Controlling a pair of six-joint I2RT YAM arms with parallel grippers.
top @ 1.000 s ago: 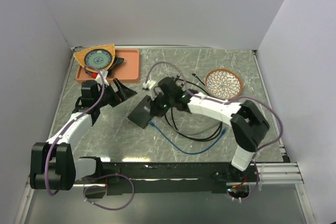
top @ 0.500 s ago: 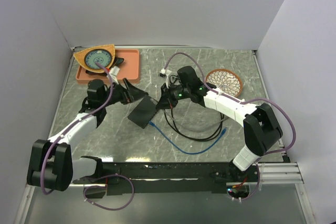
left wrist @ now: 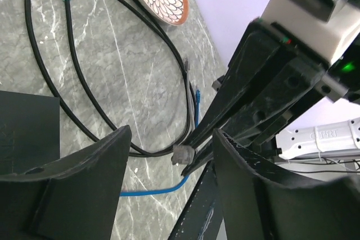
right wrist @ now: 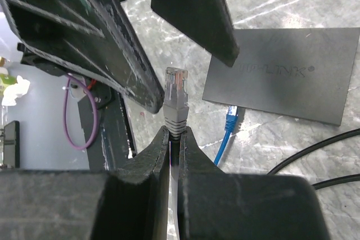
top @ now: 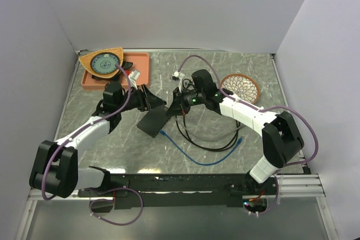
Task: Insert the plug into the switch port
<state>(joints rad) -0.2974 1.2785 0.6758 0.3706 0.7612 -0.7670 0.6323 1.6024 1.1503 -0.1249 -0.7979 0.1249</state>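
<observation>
The right gripper (right wrist: 174,131) is clamped on the grey boot of the plug (right wrist: 175,89), with the clear tip standing out past its fingertips along the gripper's own axis. In the overhead view that axis runs toward the left edge of the bench. It leads straight into the left gripper (left wrist: 171,134), whose fingers are spread wide and holding nothing. The plug tip sits in the gap between them, and I see no contact with either finger.

The switch (top: 152,122) lies flat on the bench about midway between the left and right edges, just nearer the front edge than both grippers. Its long axis runs on a diagonal, from the far-right corner toward the near-left corner. No switch port shows in any view — only the lid with its lettering. A blue connector (right wrist: 230,116) meets the long side that faces the near-right corner, so I judge the row of ports to be along that side. Whether that connector is seated or only touching the edge I cannot tell.

The coming move turns on this. The plug points leftward and rides above and beyond the far side of the box, while the ports open the other way, toward the near-right corner. The tip has to come round to that side and turn to face the far-left corner, in line with a free socket beside the blue one. Both grippers are close to the switch. The right one already holds the plug and comes from the port side, so it looks better placed.
</observation>
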